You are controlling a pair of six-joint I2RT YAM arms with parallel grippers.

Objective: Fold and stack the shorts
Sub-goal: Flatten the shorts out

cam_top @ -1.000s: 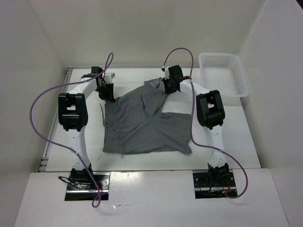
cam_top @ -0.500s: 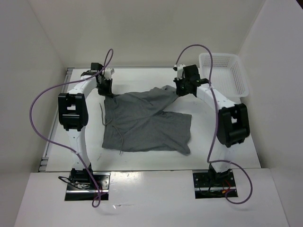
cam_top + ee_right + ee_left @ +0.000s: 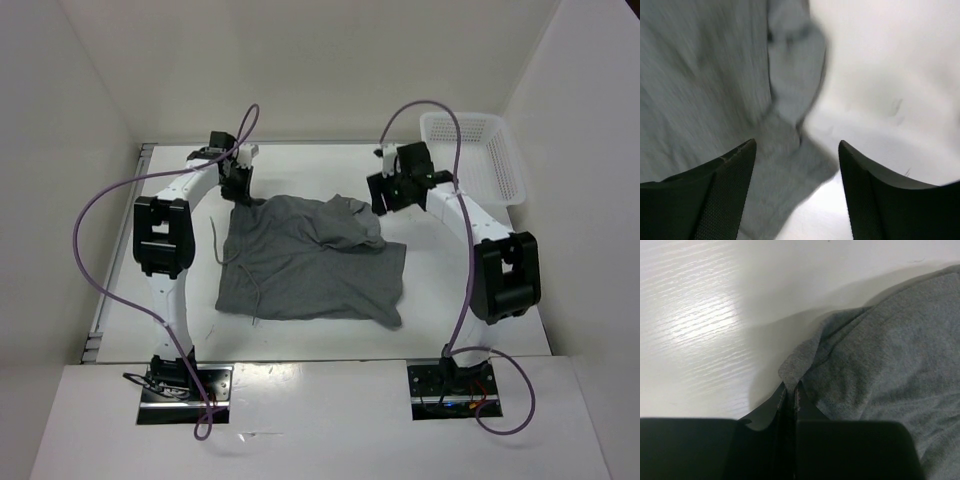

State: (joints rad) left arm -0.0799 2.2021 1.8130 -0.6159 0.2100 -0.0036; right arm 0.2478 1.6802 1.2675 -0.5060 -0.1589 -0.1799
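My left gripper (image 3: 791, 390) was clamped on a pinch of grey cloth, its jaws pressed together with the fabric's edge caught between them. That pinch was the far-left corner of the shorts (image 3: 310, 260), at about 11 o'clock on the garment. From there the left arm ran back toward me in a bent line, with the elbow out at 9 o'clock and the base at 7 o'clock.

My right gripper (image 3: 796, 145) stood apart and held nothing. Its wrist view was blurred, but it showed the bunched hem and bare tabletop (image 3: 450, 290) between the fingers. The gripper hung just off the garment's 1 o'clock corner. Its forearm angled back to an elbow far out at 3 o'clock, above the base at 5 o'clock.

The shorts lay in the middle of the tabletop, mostly spread out. The far-right leg was rumpled and heaped on itself, and the near edge was fairly flat. I judged the job barely begun: the cloth was being laid out, with no clean fold made and nothing stacked. What was left, as I saw it, was flattening that far-right heap, then the folds, then the placing. The white basket (image 3: 480, 150) sat at 2 o'clock, apart from the garment.
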